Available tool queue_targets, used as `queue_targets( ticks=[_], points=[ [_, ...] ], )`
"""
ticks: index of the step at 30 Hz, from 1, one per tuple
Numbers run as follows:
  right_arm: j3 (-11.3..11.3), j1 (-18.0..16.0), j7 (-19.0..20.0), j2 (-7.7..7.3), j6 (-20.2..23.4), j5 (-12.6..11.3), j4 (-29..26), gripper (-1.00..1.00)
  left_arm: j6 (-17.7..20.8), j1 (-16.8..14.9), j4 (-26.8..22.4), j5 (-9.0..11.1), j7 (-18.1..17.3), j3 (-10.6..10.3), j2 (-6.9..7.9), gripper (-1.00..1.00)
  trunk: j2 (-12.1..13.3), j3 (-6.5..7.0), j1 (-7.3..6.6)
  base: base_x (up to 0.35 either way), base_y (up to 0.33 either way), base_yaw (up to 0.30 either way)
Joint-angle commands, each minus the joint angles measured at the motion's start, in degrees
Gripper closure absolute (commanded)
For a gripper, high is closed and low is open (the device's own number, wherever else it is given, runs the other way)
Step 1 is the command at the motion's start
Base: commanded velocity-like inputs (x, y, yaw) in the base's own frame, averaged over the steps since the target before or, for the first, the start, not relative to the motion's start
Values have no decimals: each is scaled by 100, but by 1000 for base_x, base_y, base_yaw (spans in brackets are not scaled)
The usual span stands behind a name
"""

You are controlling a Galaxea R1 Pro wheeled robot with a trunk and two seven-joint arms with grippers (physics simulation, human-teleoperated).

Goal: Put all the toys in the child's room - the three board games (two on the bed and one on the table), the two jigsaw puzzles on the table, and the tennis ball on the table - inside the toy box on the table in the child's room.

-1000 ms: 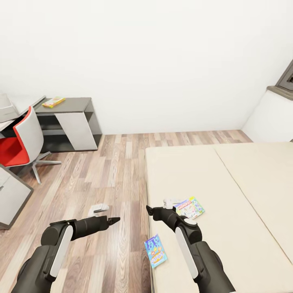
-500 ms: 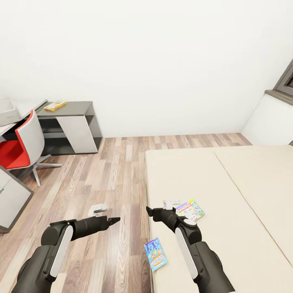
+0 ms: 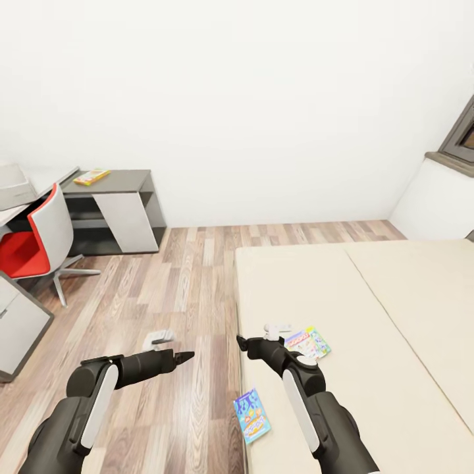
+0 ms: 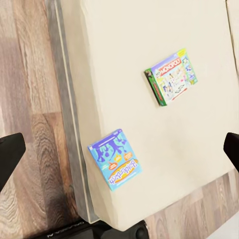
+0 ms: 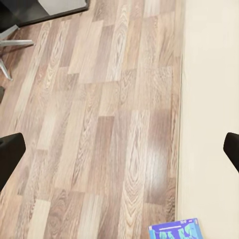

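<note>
Two board games lie on the cream bed (image 3: pixel 368 309): a blue one (image 3: pixel 251 415) near the bed's left edge and a pale one with a red logo (image 3: pixel 308 343) farther in. Both also show in the left wrist view, blue (image 4: pixel 116 159) and pale (image 4: pixel 172 77). A yellow-green board game (image 3: pixel 91 176) rests on the dark-grey cabinet end of the table (image 3: pixel 125 181). The grey toy box (image 3: pixel 14 185) sits at the far left. My left gripper (image 3: pixel 186 356) hangs open over the floor. My right gripper (image 3: pixel 241 341) is open above the bed's edge, empty.
A red chair (image 3: pixel 33 240) stands by the desk at left. Wood-plank floor (image 3: pixel 191 283) runs between desk and bed. A small white part of my own arm shows by my left gripper. A window ledge (image 3: pixel 454 155) juts at the right wall.
The whole head view has shifted a little, so desk and chair sit lower and further right in the picture. Both arms hold the same pose; the games have not moved.
</note>
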Motion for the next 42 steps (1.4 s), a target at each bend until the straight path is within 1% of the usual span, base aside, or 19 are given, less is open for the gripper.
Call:
queue_targets(
  ticks=[1, 42],
  points=[
    [-4, -3, 3, 2, 20, -25, -5, -100, 42, -4, -3, 24, -3, 6, 0, -100, -10, 0, 4, 0, 0, 0],
    [-4, -2, 3, 2, 2, -29, 2, -100, 42, -5, -3, 24, -1, 6, 0, -100, -10, 391, 4, 0, 0, 0]
  ],
)
